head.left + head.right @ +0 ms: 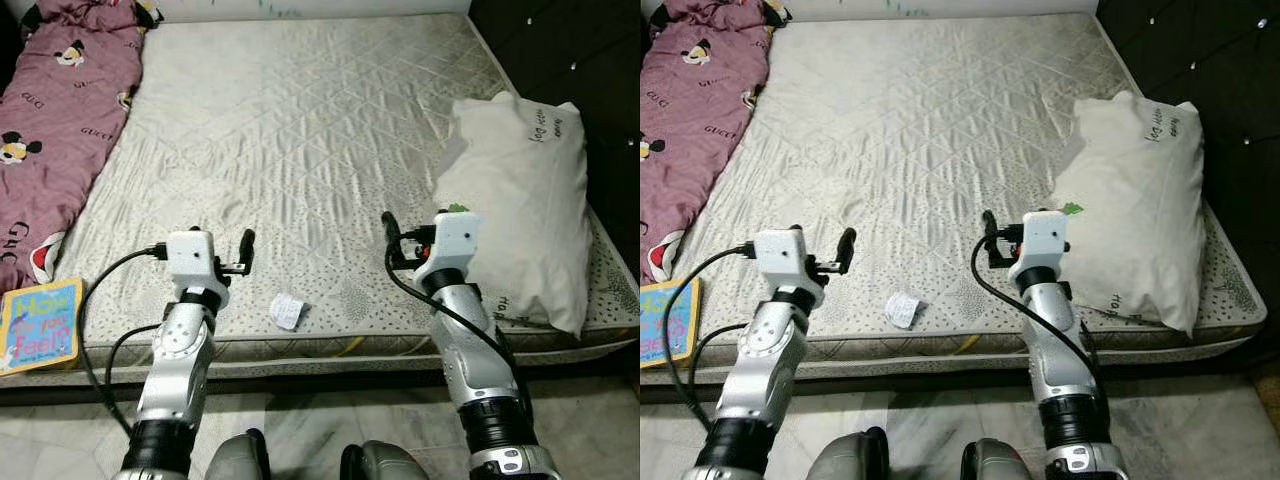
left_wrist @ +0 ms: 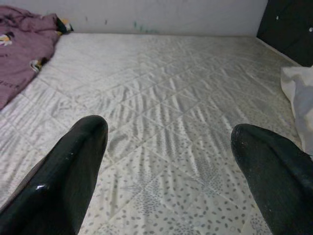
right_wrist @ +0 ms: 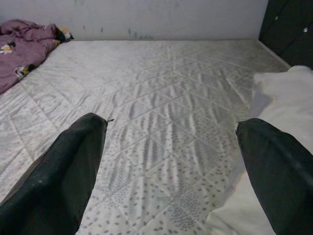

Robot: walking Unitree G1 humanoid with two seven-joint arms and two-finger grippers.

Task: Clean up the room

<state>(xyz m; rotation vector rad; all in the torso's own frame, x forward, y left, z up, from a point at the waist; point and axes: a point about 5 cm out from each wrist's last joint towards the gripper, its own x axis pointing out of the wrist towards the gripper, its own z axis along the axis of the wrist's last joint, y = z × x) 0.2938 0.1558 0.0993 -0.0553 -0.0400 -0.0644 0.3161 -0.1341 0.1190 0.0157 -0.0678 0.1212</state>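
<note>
We see a bare quilted mattress [image 1: 300, 140] above a pale tiled floor [image 1: 320, 420], with a dark padded wall [image 1: 590, 60] on the right. A pink printed blanket [image 1: 55, 110] lies along the mattress's left side, and a white pillow [image 1: 525, 200] rests at its right edge. A crumpled scrap of paper [image 1: 288, 310] lies near the front edge, between our two arms. A children's book [image 1: 40, 325] sits at the front left corner. The left gripper [image 2: 168, 161] and the right gripper [image 3: 171, 161] both hover well above the mattress, fingers spread wide apart and empty; the right one is just beside the pillow.
</note>
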